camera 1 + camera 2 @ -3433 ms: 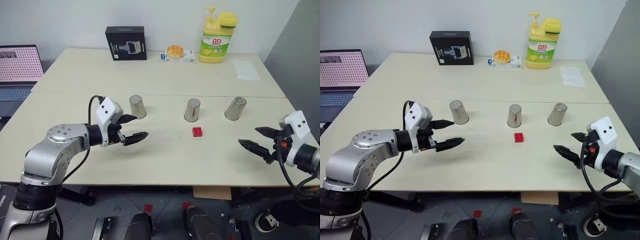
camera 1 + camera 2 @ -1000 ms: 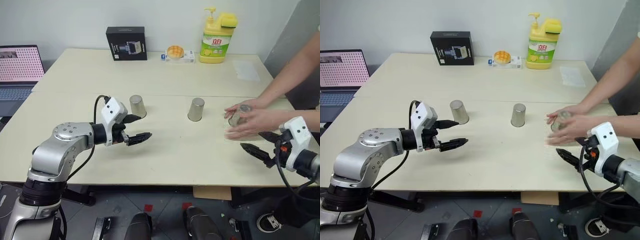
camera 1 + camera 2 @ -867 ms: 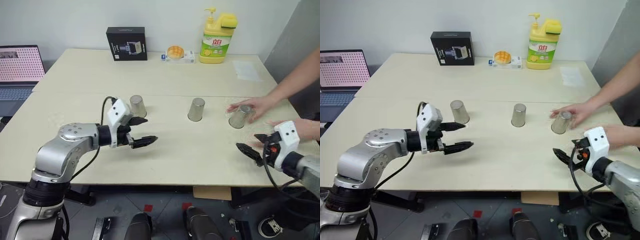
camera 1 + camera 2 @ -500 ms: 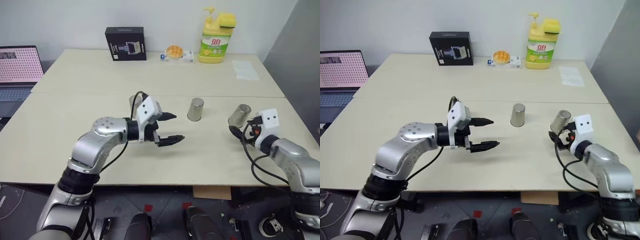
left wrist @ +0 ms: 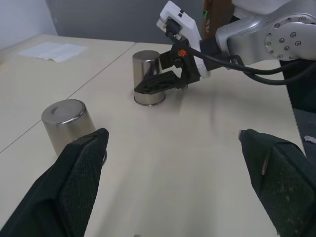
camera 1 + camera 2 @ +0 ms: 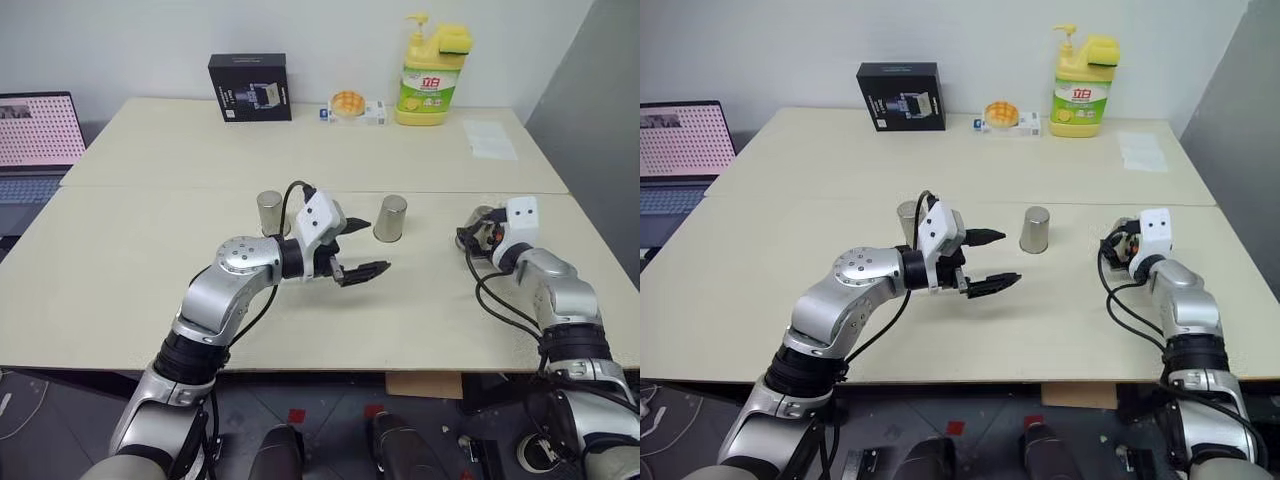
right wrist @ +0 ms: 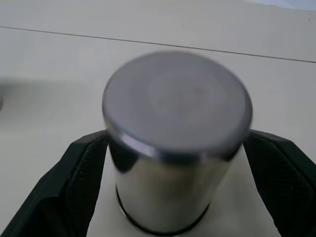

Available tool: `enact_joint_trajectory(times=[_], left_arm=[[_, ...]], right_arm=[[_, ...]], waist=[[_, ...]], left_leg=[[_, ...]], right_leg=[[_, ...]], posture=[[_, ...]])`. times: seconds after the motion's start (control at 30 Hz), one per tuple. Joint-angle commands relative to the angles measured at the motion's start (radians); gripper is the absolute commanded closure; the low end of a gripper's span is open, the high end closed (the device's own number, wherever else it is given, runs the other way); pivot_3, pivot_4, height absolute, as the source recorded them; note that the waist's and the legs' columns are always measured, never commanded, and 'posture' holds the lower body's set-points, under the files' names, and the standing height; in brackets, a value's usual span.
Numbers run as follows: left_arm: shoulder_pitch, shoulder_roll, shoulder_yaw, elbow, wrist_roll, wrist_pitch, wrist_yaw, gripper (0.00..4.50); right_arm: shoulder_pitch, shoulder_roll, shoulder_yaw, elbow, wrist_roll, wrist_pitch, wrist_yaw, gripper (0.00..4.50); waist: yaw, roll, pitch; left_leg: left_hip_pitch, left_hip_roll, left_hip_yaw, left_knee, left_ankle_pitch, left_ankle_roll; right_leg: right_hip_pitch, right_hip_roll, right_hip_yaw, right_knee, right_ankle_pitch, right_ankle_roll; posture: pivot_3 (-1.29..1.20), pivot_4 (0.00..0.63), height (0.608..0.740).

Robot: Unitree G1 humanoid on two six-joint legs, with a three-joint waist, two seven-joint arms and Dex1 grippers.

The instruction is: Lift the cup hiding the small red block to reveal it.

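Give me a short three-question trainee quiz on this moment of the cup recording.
1. How many steel cups stand upside down on the table?
2. True or false: the right gripper has one finger on each side of the right cup.
3. The left gripper is: A) shut on a cup, B) open above the table, C) holding the soap bottle.

Key: 1. Three: left cup, middle cup, right cup. 2. True. 3. B.

Office-like room: laptop (image 6: 35,135), tables (image 6: 150,150)
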State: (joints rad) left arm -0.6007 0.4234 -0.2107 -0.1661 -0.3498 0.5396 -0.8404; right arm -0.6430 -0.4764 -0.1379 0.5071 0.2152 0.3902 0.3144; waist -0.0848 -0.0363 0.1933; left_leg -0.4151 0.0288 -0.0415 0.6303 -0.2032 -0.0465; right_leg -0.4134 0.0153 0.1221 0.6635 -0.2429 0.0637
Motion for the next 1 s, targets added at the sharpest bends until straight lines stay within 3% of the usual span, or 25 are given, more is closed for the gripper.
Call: enact_joint_trajectory(times=[0.03, 0.07, 0.3, 0.63, 0.83, 1.0], left_arm=[[-0.006, -0.005, 0.012, -0.056, -0.01, 0.002, 0.005, 0.0], [-0.007, -0.005, 0.012, -0.059, -0.011, 0.005, 0.006, 0.0], [-0.016, -0.008, 0.023, -0.061, -0.02, 0.023, 0.009, 0.0], [-0.017, -0.021, 0.005, -0.064, -0.024, 0.036, -0.01, 0.0], [-0.019, -0.03, -0.005, -0.056, -0.021, 0.038, -0.022, 0.0], [-0.017, -0.033, -0.016, -0.072, -0.022, 0.043, -0.038, 0.0]], right_arm=[[-0.062, 0.002, -0.032, 0.093, -0.021, -0.102, -0.018, 0.05], [-0.067, 0.002, -0.034, 0.112, -0.022, -0.117, -0.016, 0.05], [-0.068, 0.001, -0.061, 0.095, 0.006, -0.136, -0.002, 1.71], [0.032, -0.038, -0.196, -0.406, 0.08, 0.177, -0.136, 1.73], [0.102, -0.094, -0.223, -0.371, 0.035, 0.226, -0.169, 1.73], [0.124, -0.08, -0.231, -0.262, 0.054, 0.216, -0.138, 1.73]], waist=[[-0.001, 0.0, 0.0], [-0.001, 0.0, 0.0], [0.0, 0.0, 0.0], [0.002, 0.001, 0.0], [0.003, 0.001, 0.0], [-0.001, 0.002, 0.0]], left_leg=[[0.0, 0.0, 0.0, 0.0, 0.0, 0.0], [0.0, 0.0, 0.0, 0.0, 0.0, 0.0], [-0.001, 0.0, 0.0, 0.0, 0.0, 0.0], [-0.001, 0.0, -0.001, 0.0, 0.0, 0.0], [0.0, 0.0, 0.0, 0.0, 0.0, 0.0], [0.0, 0.0, 0.001, 0.0, 0.0, 0.0]], right_leg=[[0.0, 0.0, 0.0, 0.0, 0.0, 0.0], [0.0, 0.0, 0.0, 0.0, 0.0, 0.0], [0.0, 0.0, 0.0, -0.001, 0.0, 0.0], [0.0, 0.0, 0.0, 0.0, 0.0, 0.0], [0.001, 0.0, 0.0, -0.001, 0.0, 0.0], [0.0, 0.0, 0.001, -0.001, 0.0, 0.0]], posture=[[0.0, 0.15, 0.74], [0.0, 0.15, 0.74], [0.0, 0.15, 0.74], [0.0, 0.15, 0.74], [0.0, 0.15, 0.74], [0.0, 0.15, 0.74]])
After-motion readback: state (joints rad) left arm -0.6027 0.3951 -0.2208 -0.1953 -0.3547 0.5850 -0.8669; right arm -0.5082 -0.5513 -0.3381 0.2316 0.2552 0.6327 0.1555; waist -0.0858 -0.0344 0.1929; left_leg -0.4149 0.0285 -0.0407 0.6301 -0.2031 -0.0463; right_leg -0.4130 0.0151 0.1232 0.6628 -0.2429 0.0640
